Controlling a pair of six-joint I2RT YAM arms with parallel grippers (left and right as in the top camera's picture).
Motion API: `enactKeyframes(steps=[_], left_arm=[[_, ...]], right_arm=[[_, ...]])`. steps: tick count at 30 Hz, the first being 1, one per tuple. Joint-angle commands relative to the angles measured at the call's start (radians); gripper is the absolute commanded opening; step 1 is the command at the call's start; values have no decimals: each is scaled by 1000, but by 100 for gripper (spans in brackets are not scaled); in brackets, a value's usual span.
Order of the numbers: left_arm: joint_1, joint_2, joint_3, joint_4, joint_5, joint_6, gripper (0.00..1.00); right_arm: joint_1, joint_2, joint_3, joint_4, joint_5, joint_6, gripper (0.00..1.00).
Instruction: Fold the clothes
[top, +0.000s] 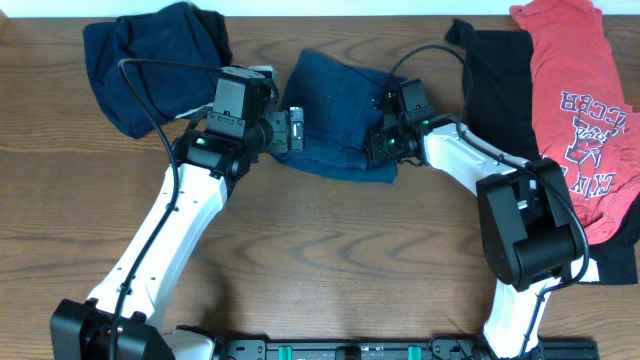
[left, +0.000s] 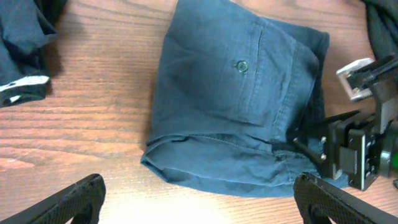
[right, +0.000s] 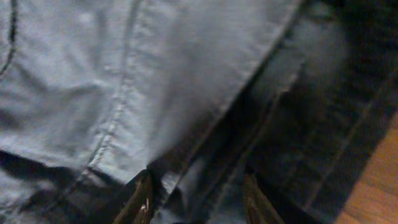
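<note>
Pressed close under right wrist lens: blue garment (right: 186, 81), folded, mid-tabletop (top: 330, 260), between both arms. Near edge running left to right, pincer to pincer. Right pincer (right: 198, 199) at its right end, part open at the cloth, not pinching it. Left pincer (left: 199, 202) just off left end, spread wide, holding nothing; garment straight ahead. Judged nearer the right pincer. Red shirt (top: 580, 110) far right: white lettering, inverted, not reliably readable. Pocket button (left: 241, 65); no label seen.
</note>
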Motion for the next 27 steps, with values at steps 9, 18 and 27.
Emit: enactKeyframes(steps=[9, 18, 27], left_arm=[[3, 4, 16, -15, -26, 31, 98], [-67, 21, 16, -14, -26, 31, 98], [-109, 187, 16, 90, 107, 82, 98]], right_arm=[[-31, -59, 43, -86, -34, 58, 52], [-146, -354, 104, -116, -54, 52, 73], [-296, -395, 101, -269, -33, 5, 68]])
